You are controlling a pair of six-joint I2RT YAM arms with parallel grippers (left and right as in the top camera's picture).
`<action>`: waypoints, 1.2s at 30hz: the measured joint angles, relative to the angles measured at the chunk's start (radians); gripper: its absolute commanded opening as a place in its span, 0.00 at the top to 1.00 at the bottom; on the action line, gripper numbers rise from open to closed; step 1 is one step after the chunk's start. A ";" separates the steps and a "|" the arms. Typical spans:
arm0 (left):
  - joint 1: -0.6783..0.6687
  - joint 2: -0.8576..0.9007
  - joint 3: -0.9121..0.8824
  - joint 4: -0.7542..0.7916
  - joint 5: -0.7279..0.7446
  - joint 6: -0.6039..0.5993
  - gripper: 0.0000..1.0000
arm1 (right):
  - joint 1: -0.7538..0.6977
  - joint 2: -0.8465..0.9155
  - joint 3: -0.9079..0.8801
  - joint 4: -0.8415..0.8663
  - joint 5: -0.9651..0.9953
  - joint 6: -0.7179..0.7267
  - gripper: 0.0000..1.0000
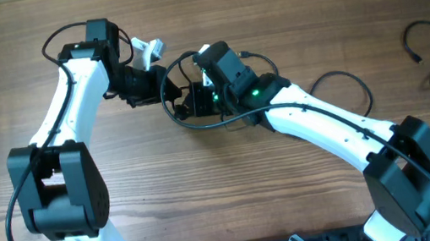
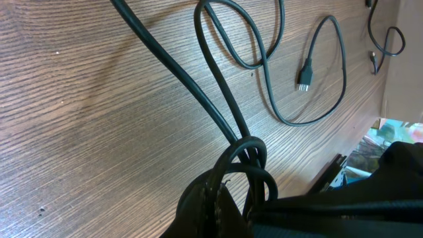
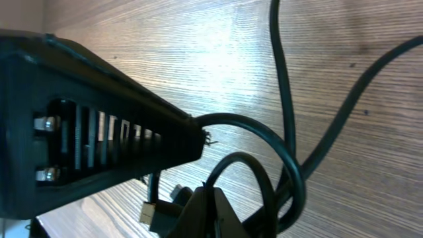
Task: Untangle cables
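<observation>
Left tool (image 2: 228, 198) and right tool (image 3: 205, 173) both pinch the thin black tangled cords (image 2: 250, 151), knotted between them over the brown wooden counter (image 1: 235, 194); I'd draw apart slowly, watching that the loop loosens, not cinches.

My right gripper (image 3: 206, 168), black plastic with two fingers, shows at the bottom of the view. My left gripper (image 3: 99, 132) is a broad ribbed wedge with two silver screws (image 3: 45, 149) at its left end. The right gripper's fingers rise from the bottom edge. Pinched between their tips, thin black flexible cables (image 3: 291, 165) loop out and cross one another on the right, over a pale wood-grain table (image 3: 165, 46). A small metal plug (image 3: 148, 213) shows beneath the left gripper.
</observation>
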 measured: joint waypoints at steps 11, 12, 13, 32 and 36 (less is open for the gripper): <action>0.004 0.000 0.000 0.002 -0.004 0.000 0.96 | -0.006 0.002 0.000 0.217 -0.285 -0.049 0.96; 0.004 0.000 0.000 0.002 -0.004 0.000 0.96 | -0.006 0.002 0.000 0.214 -0.297 -0.050 0.96; 0.004 0.000 0.000 0.003 -0.004 0.000 0.96 | -0.005 0.002 0.000 0.206 -0.305 -0.050 0.96; -0.001 0.000 0.000 0.003 0.014 -0.041 0.96 | 0.037 0.020 0.000 0.157 -0.226 0.016 0.96; -0.001 0.000 0.000 0.003 0.015 -0.042 0.96 | 0.037 0.020 0.000 0.153 -0.145 0.076 0.96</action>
